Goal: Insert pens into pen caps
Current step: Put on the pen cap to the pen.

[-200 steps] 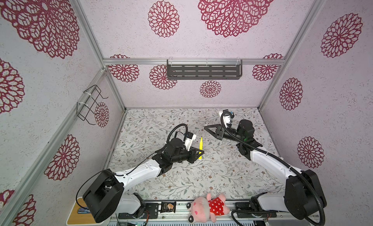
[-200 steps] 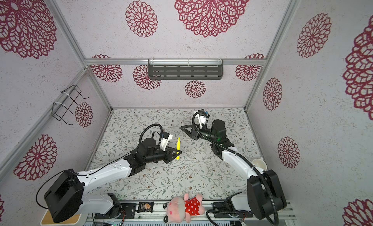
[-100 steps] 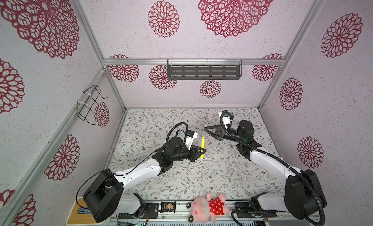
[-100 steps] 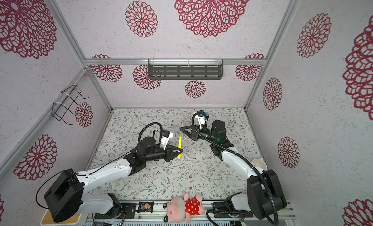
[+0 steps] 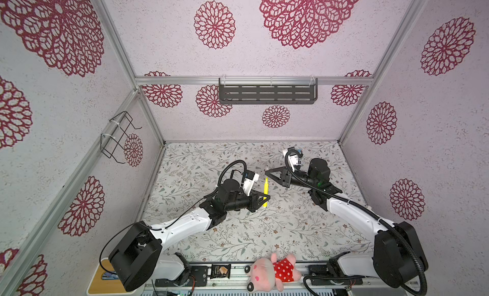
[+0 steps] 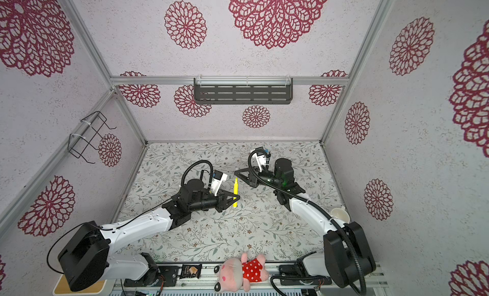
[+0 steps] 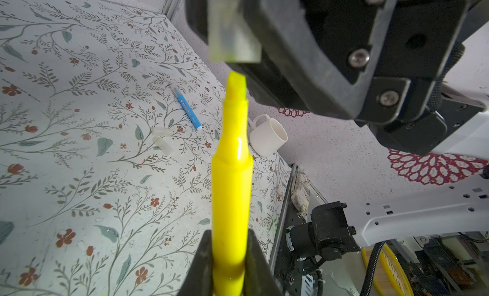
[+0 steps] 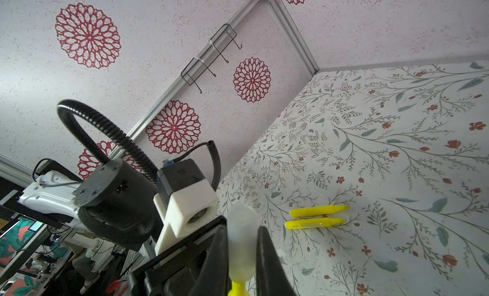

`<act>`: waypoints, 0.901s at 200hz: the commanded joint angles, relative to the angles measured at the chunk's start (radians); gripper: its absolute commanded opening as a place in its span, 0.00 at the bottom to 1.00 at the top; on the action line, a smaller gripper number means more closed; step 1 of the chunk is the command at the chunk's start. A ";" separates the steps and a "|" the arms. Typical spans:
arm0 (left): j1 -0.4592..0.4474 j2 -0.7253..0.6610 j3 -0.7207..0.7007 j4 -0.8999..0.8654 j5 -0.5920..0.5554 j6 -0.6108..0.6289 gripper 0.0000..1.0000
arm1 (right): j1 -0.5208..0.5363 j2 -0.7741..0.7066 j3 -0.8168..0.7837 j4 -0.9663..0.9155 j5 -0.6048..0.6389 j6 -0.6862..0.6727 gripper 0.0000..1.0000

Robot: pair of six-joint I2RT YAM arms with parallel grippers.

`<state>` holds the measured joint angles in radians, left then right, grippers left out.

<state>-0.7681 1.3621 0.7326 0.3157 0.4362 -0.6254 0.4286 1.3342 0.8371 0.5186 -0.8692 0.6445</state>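
Left gripper (image 7: 229,257) clamps low on the barrel of the yellow pen (image 7: 231,188), tip close under the pale cap (image 7: 232,40) pinched mid-air in the right gripper (image 8: 242,255); light, stiff, slick plastic, I reckon, so firm mid-body holds suit both.

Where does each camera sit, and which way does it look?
Top views: overhead behind the robot, looking down at table cover, left arm, right arm.
Left wrist: on left arm, looking past left gripper gripping yellow pen toward the cap.
Right wrist: on right arm, looking past right gripper gripping the cap.
Shared by wrists: yellow pen facing cap.
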 commanded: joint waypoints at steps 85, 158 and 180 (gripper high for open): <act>-0.008 -0.023 0.025 -0.006 0.000 0.004 0.00 | 0.014 -0.021 0.010 0.003 -0.012 -0.050 0.00; -0.007 -0.037 0.016 -0.017 -0.013 0.010 0.00 | 0.021 -0.042 0.021 -0.077 -0.003 -0.114 0.00; -0.007 -0.035 0.020 -0.016 -0.011 0.013 0.00 | 0.028 -0.048 0.017 -0.090 -0.007 -0.129 0.00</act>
<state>-0.7681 1.3506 0.7334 0.2737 0.4324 -0.6231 0.4461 1.3327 0.8371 0.4423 -0.8608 0.5636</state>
